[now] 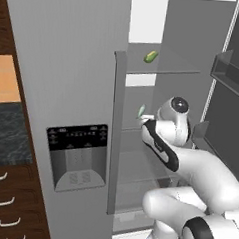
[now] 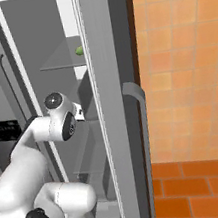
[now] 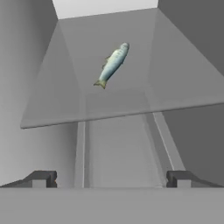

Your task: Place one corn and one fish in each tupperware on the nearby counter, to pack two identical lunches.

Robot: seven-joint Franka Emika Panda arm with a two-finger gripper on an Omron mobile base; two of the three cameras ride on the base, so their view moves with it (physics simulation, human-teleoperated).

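Because the lunches are to be packed from what is kept cold, the food sits inside an open fridge [image 1: 162,29] and not out on the counter [image 1: 8,134], whose dark marbled top shows at the far left of the left base view, beside the fridge. One corn [image 1: 151,57] lies on an upper glass shelf [image 1: 169,71], seen as a small green-yellow spot in the right base view too [image 2: 79,51]. A fish [image 3: 112,64] lies on a lower glass shelf [image 3: 118,105], slanted, with its head toward the back wall and its tail toward the shelf's front edge; in the left base view its pale sliver [image 1: 141,111] stands just above the wrist. That the arm is lined up on this shelf suggests the fish is the item in hand, and neither container is yet part of the picture. The arm rises from the base, bends at the elbow and reaches forward through the open doorway, its wrist level with the fish shelf's edge. The gripper [image 3: 111,179] points into the fridge slightly above the shelf, with its fingers [image 3: 43,178] spread wide apart and nothing between them; the fish is well ahead of them and untouched. To take it, I judge the hand must advance over the glass and come down to the fish.
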